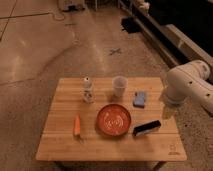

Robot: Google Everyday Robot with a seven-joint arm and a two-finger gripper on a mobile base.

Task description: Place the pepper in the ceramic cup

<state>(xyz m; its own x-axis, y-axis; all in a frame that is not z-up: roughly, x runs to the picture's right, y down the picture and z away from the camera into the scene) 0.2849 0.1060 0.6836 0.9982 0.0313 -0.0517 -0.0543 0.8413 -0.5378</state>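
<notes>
The pepper (77, 126), small, slim and orange, lies on the wooden table (65, 145) at the front left. The ceramic cup (119, 86), whitish-grey, stands upright at the back middle of the table. My white arm (187, 84) reaches in from the right. The gripper (167, 111) hangs below it over the table's right edge, beside the blue sponge, far from both the pepper and the cup. It holds nothing that I can see.
A white capped bottle (88, 90) stands left of the cup. An orange-red plate (114, 120) sits in the middle. A blue sponge (140, 99) and a black oblong object (147, 128) lie at the right. A dark bench runs along the back right.
</notes>
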